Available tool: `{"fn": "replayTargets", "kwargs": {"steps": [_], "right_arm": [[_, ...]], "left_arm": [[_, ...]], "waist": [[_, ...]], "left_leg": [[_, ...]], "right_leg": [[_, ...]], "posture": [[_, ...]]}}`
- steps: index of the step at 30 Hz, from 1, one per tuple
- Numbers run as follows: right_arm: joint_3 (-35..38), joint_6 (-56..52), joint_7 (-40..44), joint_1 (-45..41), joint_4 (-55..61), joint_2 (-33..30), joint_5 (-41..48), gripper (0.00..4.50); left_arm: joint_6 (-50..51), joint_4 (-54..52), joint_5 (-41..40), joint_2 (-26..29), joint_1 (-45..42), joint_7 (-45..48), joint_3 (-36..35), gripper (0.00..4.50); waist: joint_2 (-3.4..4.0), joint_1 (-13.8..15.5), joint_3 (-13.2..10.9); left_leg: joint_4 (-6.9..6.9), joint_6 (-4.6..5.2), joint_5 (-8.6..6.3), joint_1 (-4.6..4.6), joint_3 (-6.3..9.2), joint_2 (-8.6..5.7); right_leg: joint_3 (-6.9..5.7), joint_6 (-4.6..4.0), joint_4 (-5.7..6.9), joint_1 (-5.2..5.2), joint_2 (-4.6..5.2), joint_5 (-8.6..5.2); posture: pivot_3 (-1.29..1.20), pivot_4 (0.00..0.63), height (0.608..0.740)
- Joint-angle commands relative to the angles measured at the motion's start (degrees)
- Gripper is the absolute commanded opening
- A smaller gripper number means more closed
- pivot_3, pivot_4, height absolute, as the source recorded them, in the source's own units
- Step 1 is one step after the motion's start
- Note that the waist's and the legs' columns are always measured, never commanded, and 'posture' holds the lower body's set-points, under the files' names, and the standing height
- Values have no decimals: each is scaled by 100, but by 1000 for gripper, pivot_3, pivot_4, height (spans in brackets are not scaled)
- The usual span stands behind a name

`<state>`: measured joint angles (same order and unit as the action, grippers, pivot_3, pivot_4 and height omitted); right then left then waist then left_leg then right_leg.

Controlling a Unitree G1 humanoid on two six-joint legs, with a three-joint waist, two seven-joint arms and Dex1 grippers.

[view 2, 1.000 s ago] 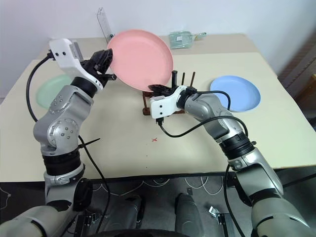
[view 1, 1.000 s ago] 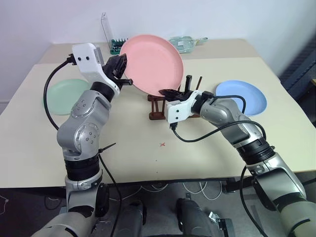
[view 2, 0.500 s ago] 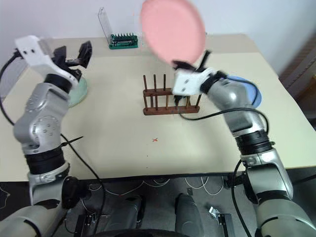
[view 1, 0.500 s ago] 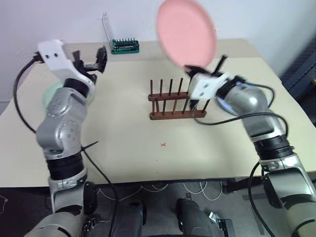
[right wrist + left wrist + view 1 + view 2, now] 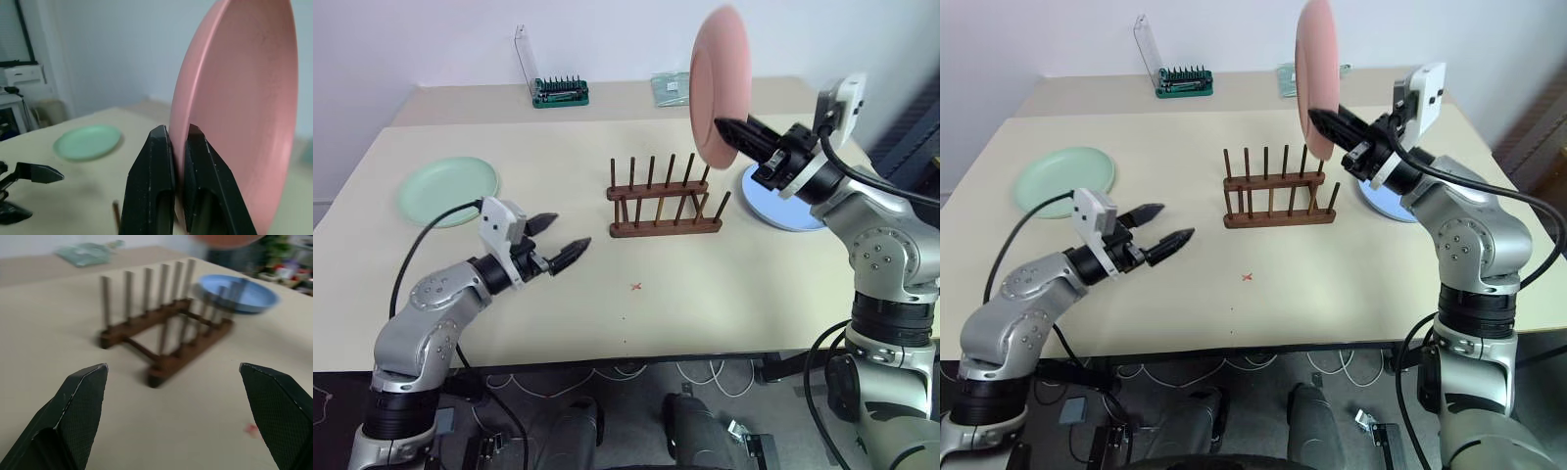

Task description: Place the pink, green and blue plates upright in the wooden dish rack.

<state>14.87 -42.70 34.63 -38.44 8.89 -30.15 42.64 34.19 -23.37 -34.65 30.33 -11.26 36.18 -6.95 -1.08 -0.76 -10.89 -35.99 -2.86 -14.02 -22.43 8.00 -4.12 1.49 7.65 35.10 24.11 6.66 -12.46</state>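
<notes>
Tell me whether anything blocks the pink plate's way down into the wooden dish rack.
Nothing visible does. The right gripper holds the pink plate upright above the right end of the wooden dish rack, whose slots hold no plates. The left gripper is open, well off to the side.

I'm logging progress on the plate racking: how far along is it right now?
Nothing is racked: the wooden dish rack stands empty. In hand: the right gripper is shut on the pink plate, upright above the rack's right end. The left gripper is open and empty. Left: slot the pink one, then the green plate and blue plate, both flat on the table.
</notes>
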Motion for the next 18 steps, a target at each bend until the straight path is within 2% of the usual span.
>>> {"fn": "replayTargets", "kwargs": {"steps": [1,5,18], "right_arm": [[439,-248,-256,-111,26,78,507,0],[629,-343,-458,-199,-177,172,767,0],[533,-377,-320,-191,-1013,109,683,0]], "left_arm": [[6,-332,-149,-3,5,56,40,4429],[-10,-318,-104,-22,-19,-9,90,4429],[-51,-228,-42,-14,-64,-24,143,4429]], "waist": [[2,0,-1],[3,-12,-1],[4,-10,-1]], "left_leg": [[0,0,0,0,-1,0],[1,1,0,0,-1,0],[1,1,0,1,-4,0]], "right_leg": [[0,0,0,0,0,0],[0,2,0,0,0,1],[0,2,0,1,-1,1]], "posture": [[0,150,740],[0,150,740],[0,150,740]]}}
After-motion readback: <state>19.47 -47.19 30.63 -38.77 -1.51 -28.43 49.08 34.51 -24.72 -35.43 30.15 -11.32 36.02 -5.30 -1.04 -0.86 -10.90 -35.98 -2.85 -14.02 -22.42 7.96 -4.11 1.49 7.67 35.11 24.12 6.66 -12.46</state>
